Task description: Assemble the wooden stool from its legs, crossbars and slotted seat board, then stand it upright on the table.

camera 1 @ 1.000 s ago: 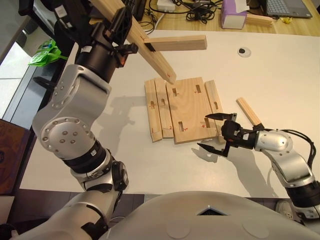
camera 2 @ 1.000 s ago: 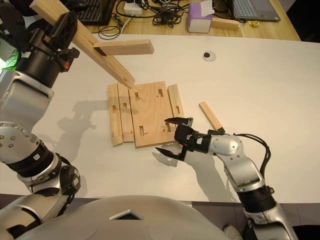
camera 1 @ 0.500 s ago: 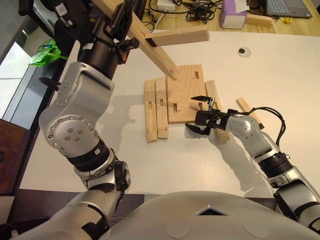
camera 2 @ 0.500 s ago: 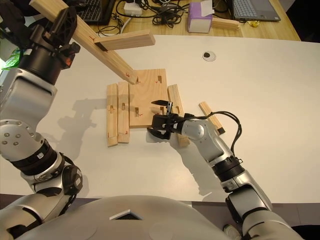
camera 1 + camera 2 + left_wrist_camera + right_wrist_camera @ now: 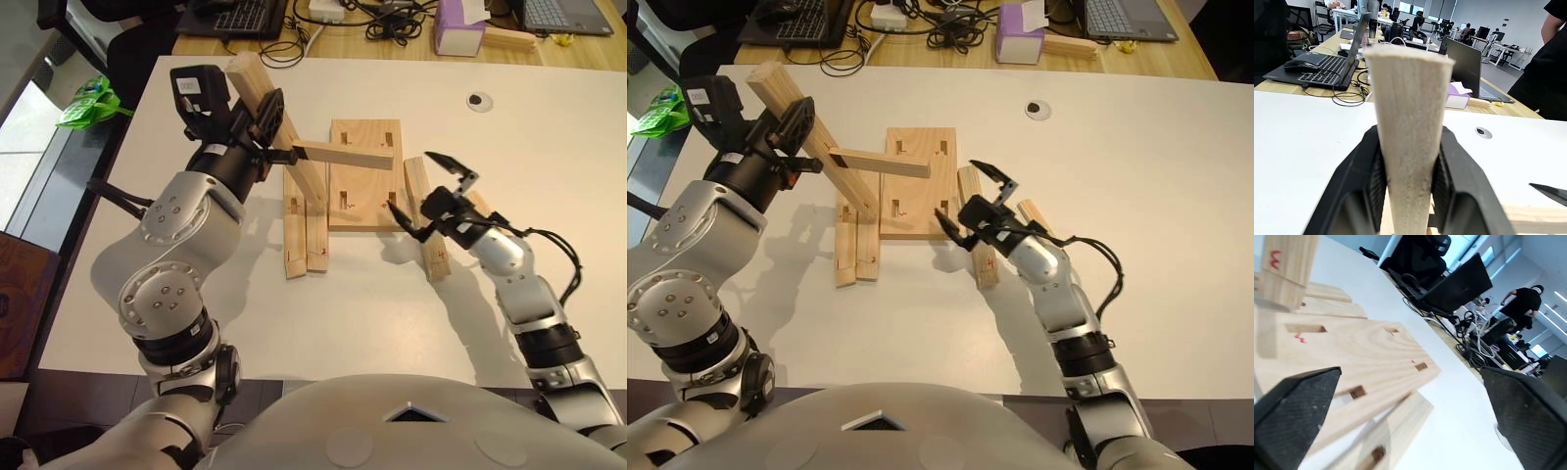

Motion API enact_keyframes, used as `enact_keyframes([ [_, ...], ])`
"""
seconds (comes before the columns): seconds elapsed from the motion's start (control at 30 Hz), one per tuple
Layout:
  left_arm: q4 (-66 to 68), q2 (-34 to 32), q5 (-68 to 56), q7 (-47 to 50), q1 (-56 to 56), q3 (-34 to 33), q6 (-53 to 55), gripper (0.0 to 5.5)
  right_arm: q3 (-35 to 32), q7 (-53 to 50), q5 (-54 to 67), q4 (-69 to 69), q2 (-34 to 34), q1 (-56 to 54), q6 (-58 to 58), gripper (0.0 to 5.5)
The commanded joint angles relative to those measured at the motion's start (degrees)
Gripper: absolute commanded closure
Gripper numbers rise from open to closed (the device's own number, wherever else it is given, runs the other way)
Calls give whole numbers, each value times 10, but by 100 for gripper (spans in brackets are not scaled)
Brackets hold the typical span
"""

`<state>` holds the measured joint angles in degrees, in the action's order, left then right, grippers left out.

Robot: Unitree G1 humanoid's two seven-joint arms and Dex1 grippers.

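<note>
a: item one, the held piece?
b: leg (image 5: 302, 171) with a crossbar (image 5: 348, 154) fixed to its side, t-shaped. left gripper (image 5: 260, 116) clamped tight on the leg near its upper end, so the leg is held tilted. lower end sits over the inner loose leg (image 5: 316, 235); contact cannot be told. the crossbar reaches out above the far half of the seat board (image 5: 364, 196).
a: seat board, location?
b: flat, slots up, about the middle of the table (image 5: 549, 137). the inner loose leg and the outer loose leg (image 5: 295, 240) lie flat side by side against it, on the side toward the table's left edge. a third slotted leg (image 5: 434, 257) lies along its other side.
a: the other pincer?
b: right gripper (image 5: 409, 179) spread wide, holding nothing, poised over the board's right-hand side and the third slotted leg. a short crossbar (image 5: 1030, 211) lies just beyond that leg toward the table's right edge, partly under the arm.
</note>
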<state>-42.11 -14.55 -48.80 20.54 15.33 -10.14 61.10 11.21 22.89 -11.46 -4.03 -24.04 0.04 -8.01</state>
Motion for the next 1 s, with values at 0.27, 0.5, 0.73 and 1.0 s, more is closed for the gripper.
enact_keyframes([
  [0.27, 43, 101, 49, 57, 31, 1, -7, 447, -62, -7, 2, 51, -56, 7, -57, 10],
  [0.5, 25, 115, 63, 59, 6, 9, 23, 447, -69, -6, 11, 49, -58, 12, -62, 10],
  [0.73, 58, 109, 115, 30, 16, 56, 16, 447, -63, -5, 16, 41, -50, 12, -59, 10],
  [1.0, 139, 56, 203, -51, 24, 97, -47, 447, -49, -20, 3, 40, -25, 26, -65, 10],
])
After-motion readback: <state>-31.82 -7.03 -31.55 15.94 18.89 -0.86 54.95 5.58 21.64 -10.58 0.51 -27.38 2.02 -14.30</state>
